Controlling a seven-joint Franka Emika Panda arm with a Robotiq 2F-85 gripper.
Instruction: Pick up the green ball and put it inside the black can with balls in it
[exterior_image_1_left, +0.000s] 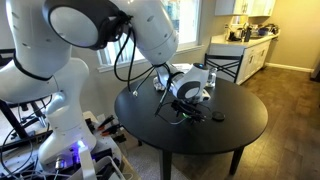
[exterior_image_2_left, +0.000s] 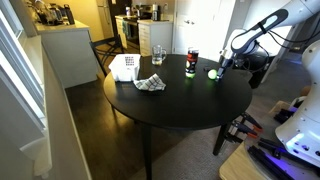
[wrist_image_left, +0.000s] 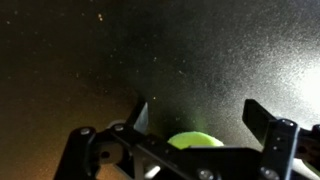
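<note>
At the bottom centre of the wrist view, the green ball (wrist_image_left: 195, 141) lies between the fingers of the spread pincer (wrist_image_left: 198, 110), unpinched.

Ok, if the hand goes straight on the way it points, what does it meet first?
Probably the ball, lying between the open fingers of the hand; the table is right behind it. Depth is unclear.

Bright yellow-green ball (exterior_image_2_left: 212, 73); black can (exterior_image_2_left: 191, 66), red band; black table (exterior_image_2_left: 170, 110); white robot arm (exterior_image_1_left: 60, 50); brown wood floor (exterior_image_1_left: 290, 100); grey-white cloth (exterior_image_2_left: 150, 84).
</note>
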